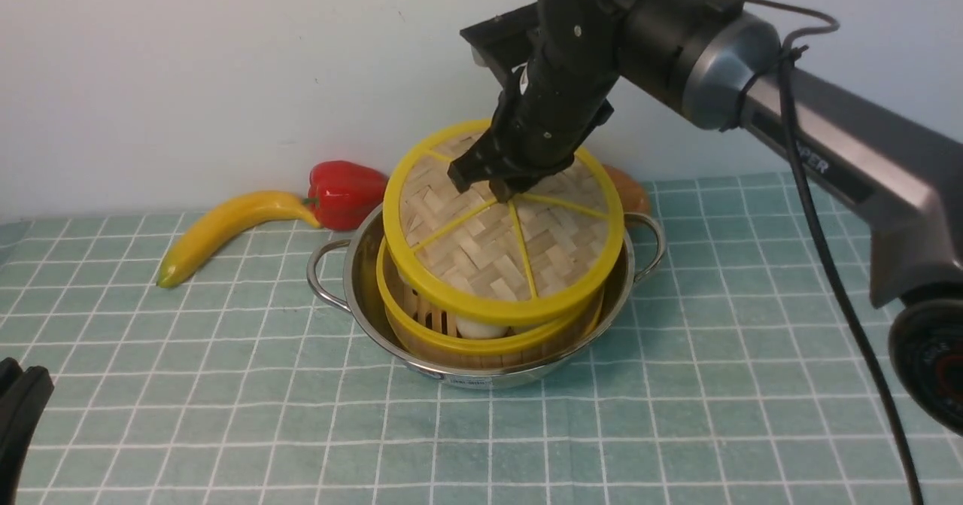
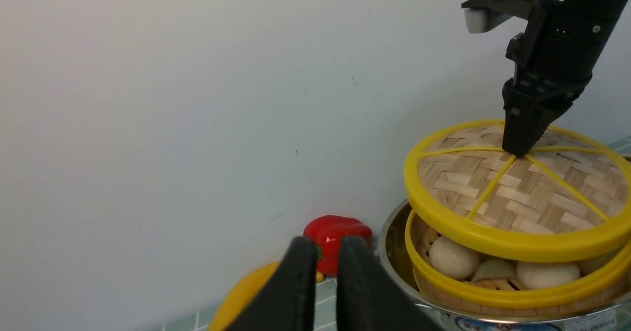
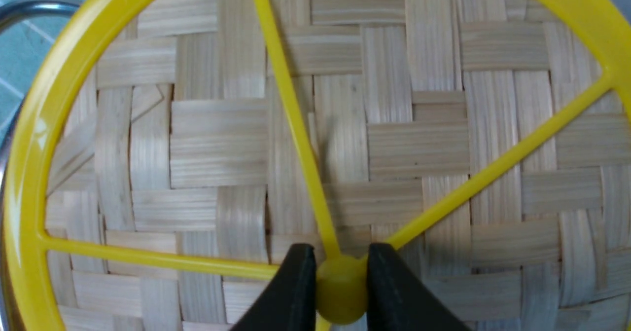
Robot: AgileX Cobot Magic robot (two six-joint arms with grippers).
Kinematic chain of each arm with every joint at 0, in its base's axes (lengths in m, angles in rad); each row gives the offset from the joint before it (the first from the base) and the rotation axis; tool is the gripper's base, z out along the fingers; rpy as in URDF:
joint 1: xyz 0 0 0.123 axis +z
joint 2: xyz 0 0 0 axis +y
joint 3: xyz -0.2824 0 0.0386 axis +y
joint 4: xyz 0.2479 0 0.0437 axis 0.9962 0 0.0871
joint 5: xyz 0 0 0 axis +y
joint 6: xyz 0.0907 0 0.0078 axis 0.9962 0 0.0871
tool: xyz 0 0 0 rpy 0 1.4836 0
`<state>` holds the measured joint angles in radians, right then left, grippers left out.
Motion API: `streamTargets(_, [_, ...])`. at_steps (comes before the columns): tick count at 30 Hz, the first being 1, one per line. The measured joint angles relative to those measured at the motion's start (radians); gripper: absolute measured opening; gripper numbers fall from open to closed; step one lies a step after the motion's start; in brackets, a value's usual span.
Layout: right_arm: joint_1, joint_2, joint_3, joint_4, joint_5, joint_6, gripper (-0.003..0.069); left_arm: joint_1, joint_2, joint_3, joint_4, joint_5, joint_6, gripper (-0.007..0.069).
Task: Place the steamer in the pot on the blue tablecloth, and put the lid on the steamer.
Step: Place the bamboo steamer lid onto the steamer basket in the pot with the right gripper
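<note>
The steamer [image 1: 481, 339], a bamboo basket with yellow rims, sits inside the shiny steel pot [image 1: 361, 294] on the blue tablecloth [image 1: 677, 400]. Pale buns [image 2: 452, 257] show through the gap under the lid. The woven lid [image 1: 504, 241] hangs tilted just over the steamer, its near edge clear of the rim. My right gripper [image 1: 493, 181] is shut on the lid's yellow central hub [image 3: 341, 284], one finger on each side. My left gripper [image 2: 326, 252] stays raised well to the pot's left, its fingers almost together with nothing between them.
A yellow banana [image 1: 226, 226] and a red pepper [image 1: 346, 193] lie on the cloth behind and left of the pot, near the white wall. An orange object [image 1: 630, 191] peeks out behind the pot's right handle [image 1: 653, 238].
</note>
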<state>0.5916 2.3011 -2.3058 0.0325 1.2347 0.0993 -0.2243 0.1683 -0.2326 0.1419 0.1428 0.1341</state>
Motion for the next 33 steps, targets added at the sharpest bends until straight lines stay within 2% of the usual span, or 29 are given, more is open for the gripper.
streamTargets(19, [0.000, 0.045, -0.001, 0.088, 0.001, -0.056, 0.0146, 0.000, 0.000, 0.000, 0.000, 0.000, 0.000, 0.0075])
streamTargets(33, [0.000, 0.059, -0.008, 0.093, -0.011, -0.078, 0.0146, 0.000, 0.000, 0.000, 0.000, 0.001, 0.000, 0.0075])
